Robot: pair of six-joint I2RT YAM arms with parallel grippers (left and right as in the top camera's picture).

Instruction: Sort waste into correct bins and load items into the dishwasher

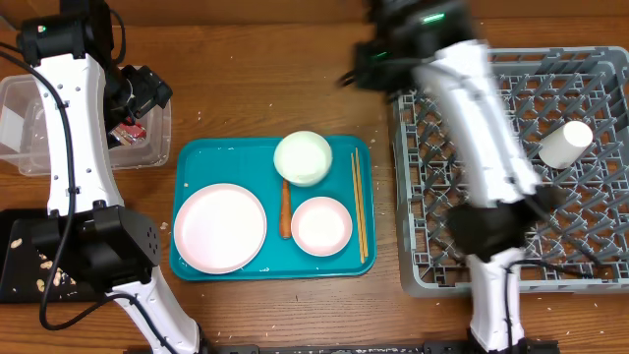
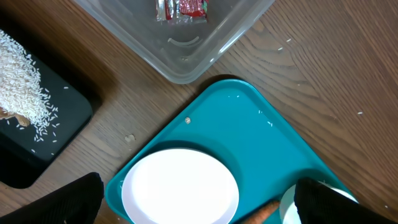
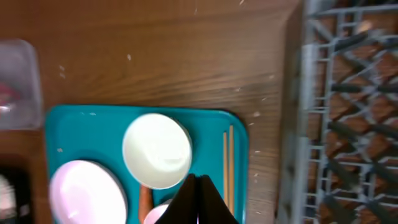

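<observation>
A teal tray holds a large white plate, a white bowl, a small plate, a carrot and chopsticks. The grey dish rack on the right holds a white cup. My left gripper is open and empty, high over the tray's left corner; its wrist view shows the plate between its fingers, far below. My right gripper is shut and empty, above the table behind the tray; its fingers point over the bowl and chopsticks.
A clear plastic bin at the left holds a red wrapper, which also shows in the left wrist view. A black tray with rice and scraps lies at the lower left. The rack fills the right side.
</observation>
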